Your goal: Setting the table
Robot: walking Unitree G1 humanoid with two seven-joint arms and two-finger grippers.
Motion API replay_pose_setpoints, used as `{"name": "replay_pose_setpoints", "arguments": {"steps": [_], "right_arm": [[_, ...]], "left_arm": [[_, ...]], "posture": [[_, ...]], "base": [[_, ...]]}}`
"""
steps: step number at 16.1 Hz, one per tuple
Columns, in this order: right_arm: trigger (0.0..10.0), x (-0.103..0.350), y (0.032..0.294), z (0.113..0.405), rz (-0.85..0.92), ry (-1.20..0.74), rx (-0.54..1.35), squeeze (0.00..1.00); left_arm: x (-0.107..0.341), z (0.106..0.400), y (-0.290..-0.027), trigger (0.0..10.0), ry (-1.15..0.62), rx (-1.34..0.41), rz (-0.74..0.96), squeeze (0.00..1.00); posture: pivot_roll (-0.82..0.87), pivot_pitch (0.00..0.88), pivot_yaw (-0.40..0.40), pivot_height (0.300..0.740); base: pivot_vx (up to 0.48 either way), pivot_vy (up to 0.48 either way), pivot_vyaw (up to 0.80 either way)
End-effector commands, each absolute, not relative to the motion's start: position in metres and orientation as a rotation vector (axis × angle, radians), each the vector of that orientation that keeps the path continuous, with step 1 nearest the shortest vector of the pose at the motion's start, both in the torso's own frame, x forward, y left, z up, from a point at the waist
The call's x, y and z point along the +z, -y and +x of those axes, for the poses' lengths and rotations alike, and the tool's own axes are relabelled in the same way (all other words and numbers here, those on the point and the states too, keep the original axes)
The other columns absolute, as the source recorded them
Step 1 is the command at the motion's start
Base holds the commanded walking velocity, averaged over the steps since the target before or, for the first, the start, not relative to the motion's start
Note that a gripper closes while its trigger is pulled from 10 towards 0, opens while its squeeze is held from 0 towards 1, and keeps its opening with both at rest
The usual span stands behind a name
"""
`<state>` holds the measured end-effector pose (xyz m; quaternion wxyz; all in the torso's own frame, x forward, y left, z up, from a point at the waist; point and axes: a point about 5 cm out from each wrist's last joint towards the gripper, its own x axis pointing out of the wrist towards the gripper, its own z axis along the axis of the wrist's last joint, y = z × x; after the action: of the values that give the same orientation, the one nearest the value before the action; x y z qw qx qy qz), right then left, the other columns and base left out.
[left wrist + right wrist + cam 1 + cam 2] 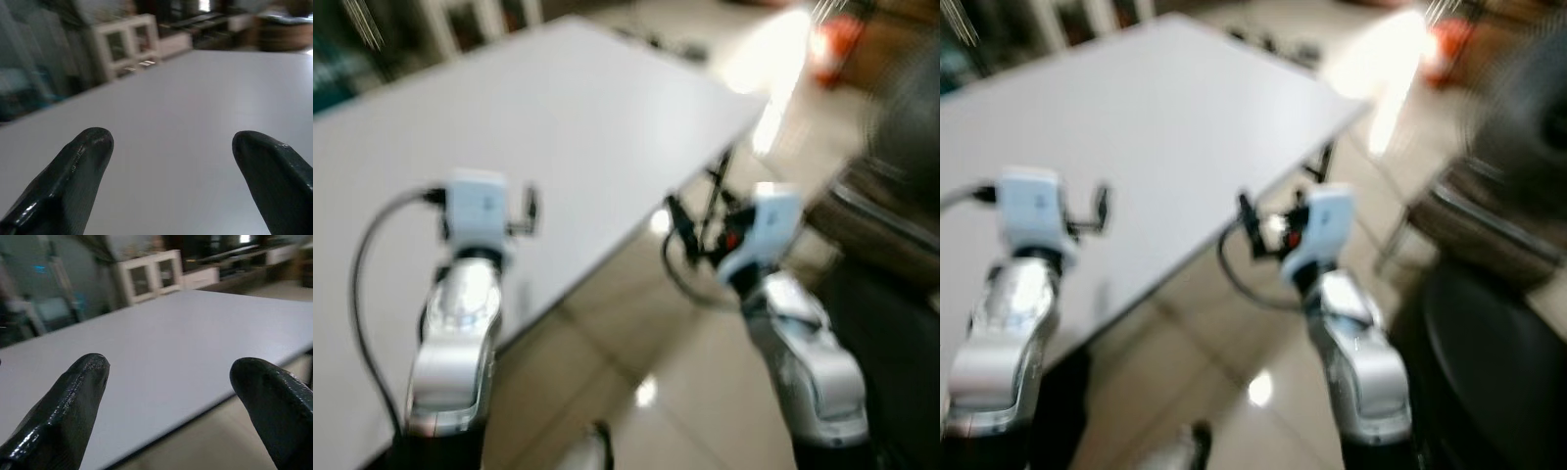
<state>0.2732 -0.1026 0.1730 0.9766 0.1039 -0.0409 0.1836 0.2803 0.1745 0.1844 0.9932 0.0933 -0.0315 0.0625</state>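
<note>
- left gripper (168, 181) over the table (587, 127), fingers spread, holding nothing.
- table's bare; no dishes in sight, so the tableware's whereabouts can't be told.
- right gripper (168, 413) just off the table's edge, above the floor (636, 352), fingers wide too.
- plates likely stiff, slick, breakable: grip the rim.

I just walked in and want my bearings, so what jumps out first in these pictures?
A big white table spreads ahead and to the robot's left. The left gripper is open over its top; the right gripper is open by its near edge, above the glossy floor.
</note>
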Motion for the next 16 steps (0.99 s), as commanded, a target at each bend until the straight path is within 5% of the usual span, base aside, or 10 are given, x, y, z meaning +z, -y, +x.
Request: {"name": "replay_pose_setpoints", "arguments": {"steps": [1, 2, 7, 8, 10, 12, 14, 16], "right_arm": [[10.0, 0.171, 0.108, 0.272, 0.211, 0.072, 0.351, 1.0], [10.0, 0.17, 0.111, 0.269, 0.217, 0.07, 0.327, 1.0], [10.0, 0.164, 0.119, 0.261, 0.278, 0.048, 0.271, 1.0], [10.0, 0.162, 0.12, 0.258, 0.297, 0.05, 0.264, 0.88], [10.0, 0.162, 0.121, 0.255, 0.296, 0.047, 0.294, 0.83], [10.0, 0.156, 0.123, 0.255, 0.264, 0.022, 0.328, 0.84], [10.0, 0.148, 0.131, 0.255, 0.268, -0.004, 0.286, 1.0], [10.0, 0.146, 0.134, 0.254, 0.303, -0.023, 0.265, 1.0]], "left_arm": [[0.178, 0.278, -0.166, 10.0, 0.02, 0.045, 0.134, 0.0], [0.179, 0.273, -0.15, 10.0, 0.006, -0.154, 0.04, 0.0], [0.169, 0.266, -0.148, 10.0, 0.01, -0.207, 0.176, 0.0], [0.16, 0.262, -0.151, 10.0, -0.024, -0.223, 0.215, 0.0], [0.161, 0.26, -0.151, 10.0, -0.01, -0.232, 0.211, 0.0], [0.165, 0.259, -0.153, 10.0, 0.027, -0.196, 0.227, 0.0], [0.163, 0.252, -0.159, 10.0, 0.018, -0.191, 0.213, 0.0], [0.161, 0.255, -0.165, 10.0, 0.005, -0.131, 0.168, 0.0]], "posture": [[0.05, 0.073, 0.021, 0.74], [0.04, 0.062, 0.025, 0.74], [0.03, 0.065, 0.019, 0.74], [0.02, 0.062, 0.033, 0.74], [0.03, 0.057, 0.02, 0.74], [0.05, 0.059, -0.002, 0.74], [0.05, 0.058, -0.013, 0.74], [0.04, 0.057, -0.002, 0.74]], "base": [[0.0, 0.0, 0.79], [0.0, 0.0, 0.79], [0.0, 0.0, 0.79], [0.0, 0.0, 0.79], [0.0, 0.0, 0.79], [0.0, 0.0, 0.79], [0.0, 0.0, 0.79], [0.0, 0.0, 0.8]]}}
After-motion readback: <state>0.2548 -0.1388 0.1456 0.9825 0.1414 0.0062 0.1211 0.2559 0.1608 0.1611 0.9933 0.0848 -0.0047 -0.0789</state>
